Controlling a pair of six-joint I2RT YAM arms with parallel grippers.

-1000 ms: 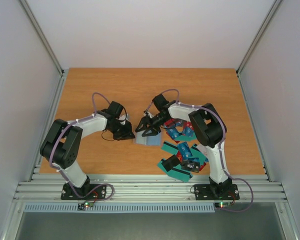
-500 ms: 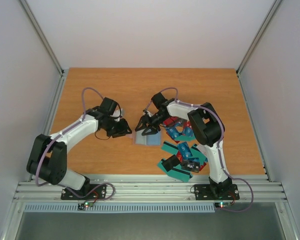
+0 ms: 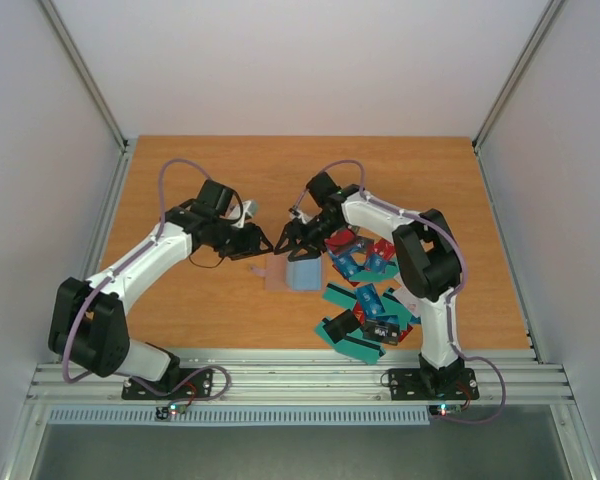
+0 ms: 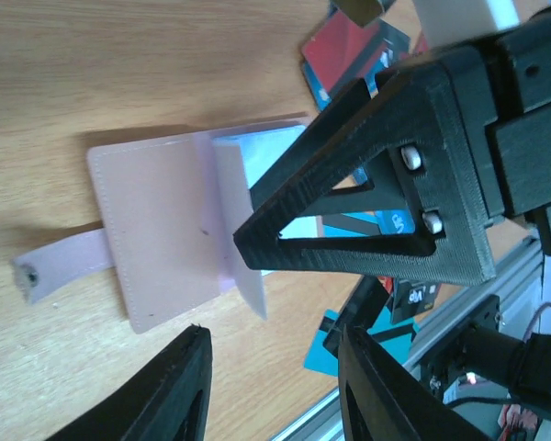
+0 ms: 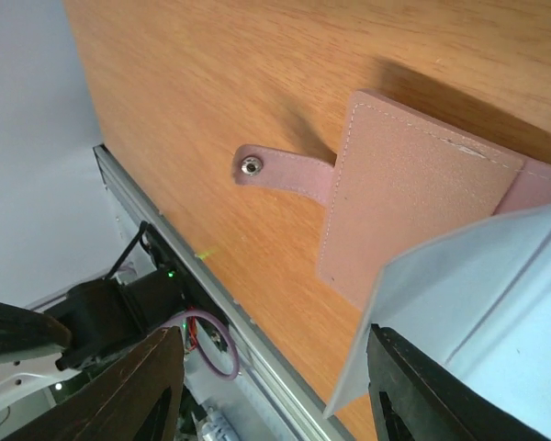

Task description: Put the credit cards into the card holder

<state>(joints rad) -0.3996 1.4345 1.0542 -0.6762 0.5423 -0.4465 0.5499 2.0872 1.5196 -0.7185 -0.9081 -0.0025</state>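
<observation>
The left fingers (image 4: 170, 390) stand apart with nothing between them, hovering just beside the far left corner of the open card holder (image 4: 161, 230) without touching it. Behind them the wrist sits well above the desk (image 3: 410, 170). The left arm (image 3: 140, 262) runs long and nearly straight, back and down to its elbow near the left front corner.

The right fingers (image 5: 138, 395) are also apart. The holder's pale blue inner flap (image 5: 459, 303) rises between them and against one of them, tilted up off the desk. They are not clamped on it. In the left wrist view one of these fingers hangs right over that flap. The right wrist slants down, the forearm reaches left from a high bent elbow, and the upper arm (image 3: 430, 265) rises from its base at the near edge.

The holder lies opened flat at mid-desk between the two sets of fingers. Its pinkish-tan panel faces up and its snap strap (image 5: 280, 172) sticks out to the side. The credit cards (image 3: 365, 305), teal, red and blue, lie heaped just to its right, in front of the right arm.
</observation>
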